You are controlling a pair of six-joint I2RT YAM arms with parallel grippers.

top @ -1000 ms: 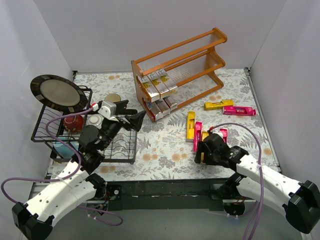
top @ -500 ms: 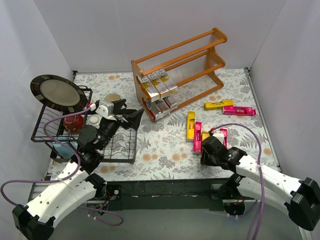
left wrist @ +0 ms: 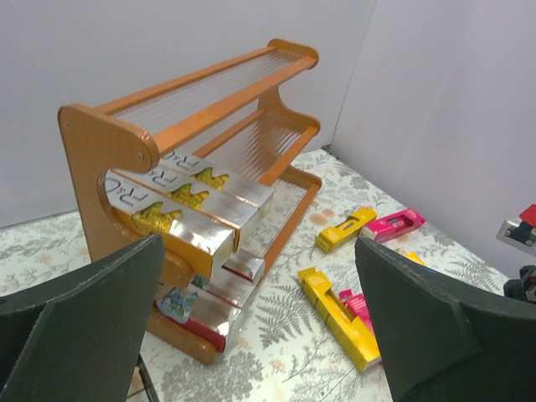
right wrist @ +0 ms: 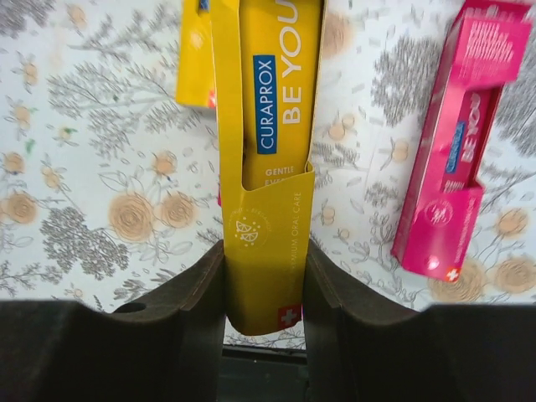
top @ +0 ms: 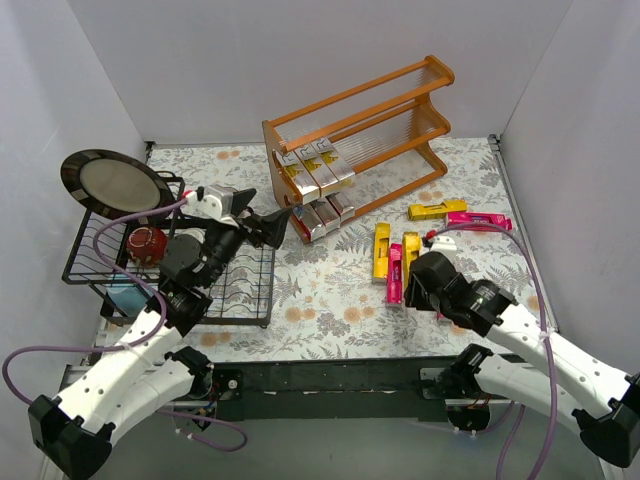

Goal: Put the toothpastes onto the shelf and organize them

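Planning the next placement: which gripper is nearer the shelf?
Left. The left gripper is open beside the shelf end; the right gripper, shut on a yellow toothpaste, is farther off.

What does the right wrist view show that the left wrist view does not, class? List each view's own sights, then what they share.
Right wrist only: a close look at the right gripper shut on a yellow Curaprox carton, its print readable. Left wrist only: the wooden shelf, silver-and-gold cartons lined up on its middle tier, and the open left gripper. Shared: the floral tablecloth with loose yellow and magenta cartons lying on it.
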